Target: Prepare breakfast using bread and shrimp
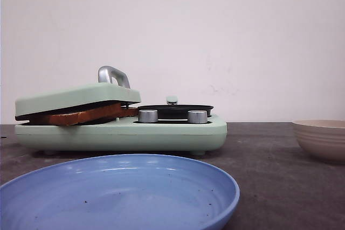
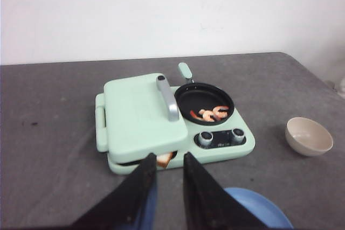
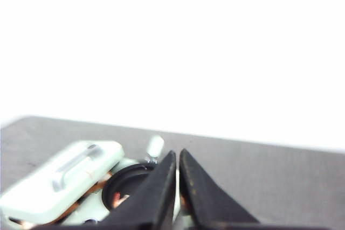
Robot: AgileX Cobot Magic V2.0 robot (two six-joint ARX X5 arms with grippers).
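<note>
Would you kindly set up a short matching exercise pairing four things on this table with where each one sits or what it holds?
Things:
1. bread
2. shrimp
3. blue plate
4. beige bowl

Places or states:
A. lying in the round black pan
B. empty, nearest the front camera
C. pressed under the green lid, toasted crust edge showing
D. empty, standing apart from the green breakfast maker on the side of its pan

Pairs: 1-C, 2-A, 3-B, 4-D
</note>
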